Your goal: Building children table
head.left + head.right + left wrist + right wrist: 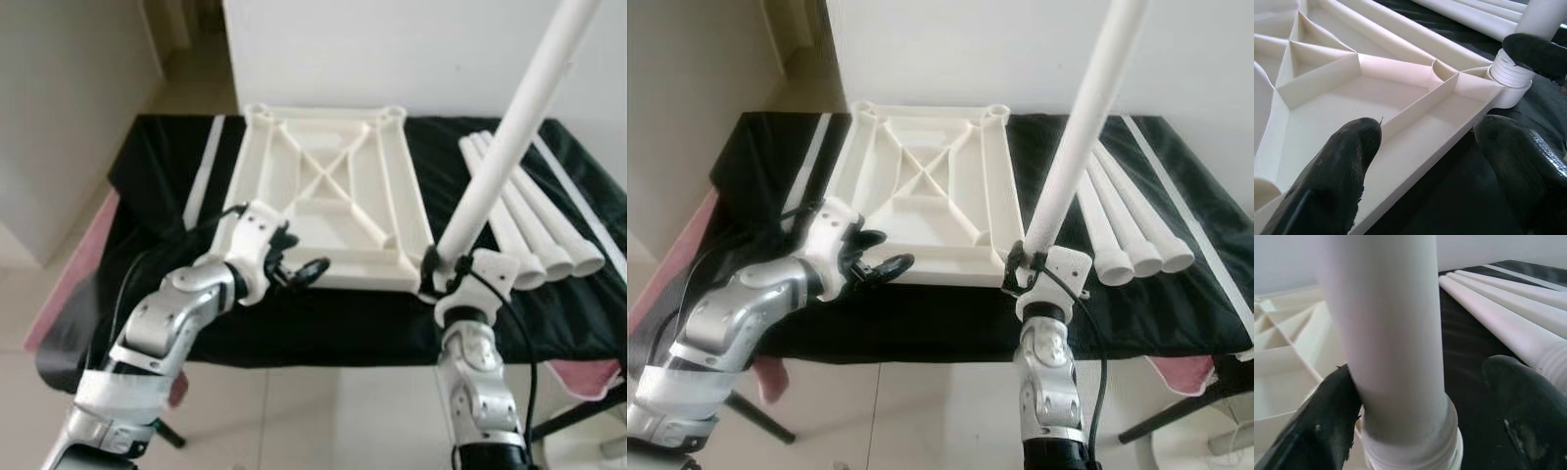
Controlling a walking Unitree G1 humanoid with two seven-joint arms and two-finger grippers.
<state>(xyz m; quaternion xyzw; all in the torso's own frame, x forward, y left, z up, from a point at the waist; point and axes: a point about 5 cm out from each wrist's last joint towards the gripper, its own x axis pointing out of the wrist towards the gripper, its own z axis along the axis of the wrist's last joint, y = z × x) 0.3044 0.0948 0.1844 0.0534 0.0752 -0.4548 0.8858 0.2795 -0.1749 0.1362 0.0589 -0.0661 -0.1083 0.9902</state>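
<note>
One white leg (509, 137) stands tilted in the near right corner socket of the upturned white tabletop (328, 196), which lies on the black-covered table (147, 176); right gripper (443, 269) loosely around its base, one finger touching. Left gripper (299, 269) unclenched over tabletop's near edge. Three spare legs (534, 220) lie to the right

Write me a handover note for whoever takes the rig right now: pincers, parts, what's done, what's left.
Right pincer: around the base of the upright leg, which stands threaded end down at the near right corner socket of the tabletop; whether it grips cannot be told.
Left pincer: open, fingers hovering over the tabletop's near edge.
Tabletop lies underside up on the black-covered table.
Three spare legs lie side by side on the right.
Done: first leg at its socket; seating unconfirmed.
Left: finish seating it, then fit the other three.
</note>
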